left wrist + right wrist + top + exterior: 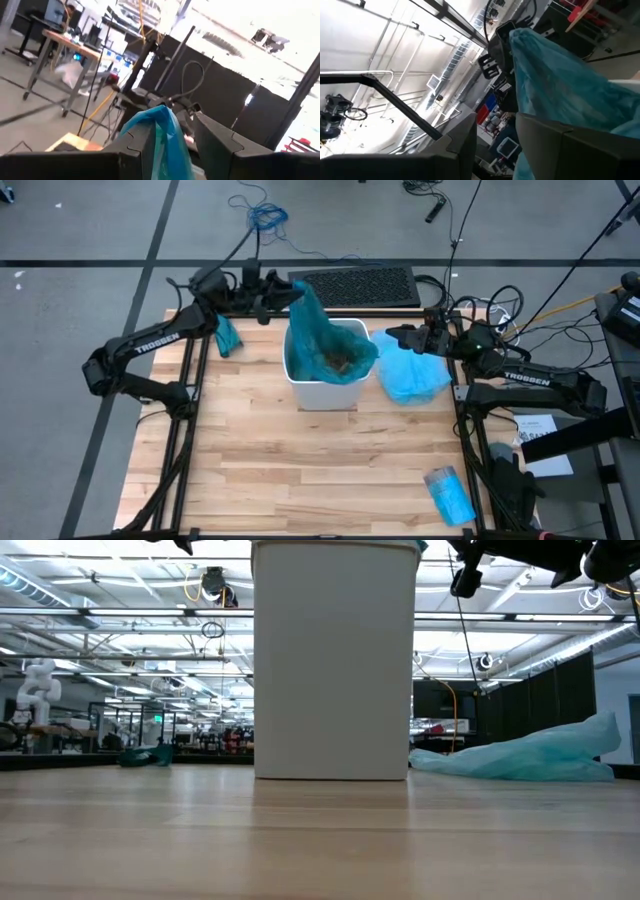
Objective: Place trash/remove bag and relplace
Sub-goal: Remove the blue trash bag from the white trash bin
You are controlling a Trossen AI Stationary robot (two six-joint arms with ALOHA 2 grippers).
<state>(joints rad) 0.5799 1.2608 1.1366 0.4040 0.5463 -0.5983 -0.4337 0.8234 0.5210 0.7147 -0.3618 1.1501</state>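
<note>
Wooden surface carries a white bin. My left tool clenches the blue bag above the bin; trash lies inside. Right tool, beside the bin: grip unclear. Risk: one-sided lifting tips trash out.
</note>
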